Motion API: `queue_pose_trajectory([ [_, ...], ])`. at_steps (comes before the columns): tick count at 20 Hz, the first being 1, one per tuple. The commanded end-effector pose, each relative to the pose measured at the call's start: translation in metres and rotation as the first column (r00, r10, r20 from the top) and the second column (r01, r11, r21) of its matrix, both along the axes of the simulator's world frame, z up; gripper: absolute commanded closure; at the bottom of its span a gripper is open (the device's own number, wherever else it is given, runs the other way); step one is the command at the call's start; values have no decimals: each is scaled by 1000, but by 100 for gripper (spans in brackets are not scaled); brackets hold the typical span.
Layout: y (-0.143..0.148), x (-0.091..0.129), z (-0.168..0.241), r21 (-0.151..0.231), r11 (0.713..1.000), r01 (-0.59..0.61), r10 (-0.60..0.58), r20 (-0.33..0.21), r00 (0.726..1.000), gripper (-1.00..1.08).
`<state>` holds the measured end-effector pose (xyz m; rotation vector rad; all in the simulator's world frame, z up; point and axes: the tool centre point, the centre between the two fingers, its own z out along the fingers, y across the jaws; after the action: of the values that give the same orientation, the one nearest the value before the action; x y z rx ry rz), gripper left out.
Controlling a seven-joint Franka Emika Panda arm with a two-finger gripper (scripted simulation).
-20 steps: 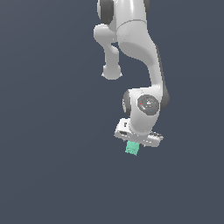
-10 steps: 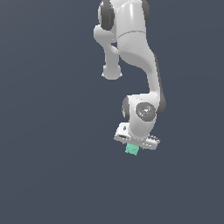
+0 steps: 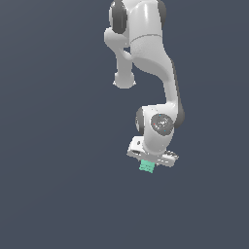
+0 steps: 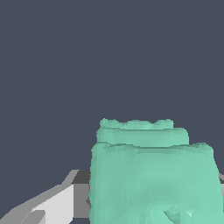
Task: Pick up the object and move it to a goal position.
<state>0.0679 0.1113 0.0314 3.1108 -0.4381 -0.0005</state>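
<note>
The white arm reached down from the top of the exterior view, folded at the elbow, with its wrist pointing down at the plain dark grey floor. At its tip the gripper sat directly over the object, a small mint-green block that showed just under the hand, between the fingers. In the wrist view the object filled the near field, stepped along its far edge, with one light finger close against its side. The other finger was hidden, so I judged the pincer clenched on the block rather than saw it outright. Its long axis could not be told. The block lay straight below the palm with no offset, so the coming carry turned on that hold staying centred. No goal marker showed in either view
</note>
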Motion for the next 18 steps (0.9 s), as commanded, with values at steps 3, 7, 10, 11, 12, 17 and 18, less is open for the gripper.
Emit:
queue_pose_trajectory([
  [3, 0, 0, 0, 0, 1000, 0, 0, 0, 1000, 108],
  [7, -4, -4, 2, 0, 1000, 0, 0, 0, 1000, 108],
  [10, -10, -9, 3, 0, 1000, 0, 0, 0, 1000, 108],
  [11, -12, -11, 4, 0, 1000, 0, 0, 0, 1000, 108],
  [12, -14, -13, 5, 0, 1000, 0, 0, 0, 1000, 108],
  [17, -32, -29, 11, 0, 1000, 0, 0, 0, 1000, 108],
  [18, -36, -33, 13, 0, 1000, 0, 0, 0, 1000, 108],
])
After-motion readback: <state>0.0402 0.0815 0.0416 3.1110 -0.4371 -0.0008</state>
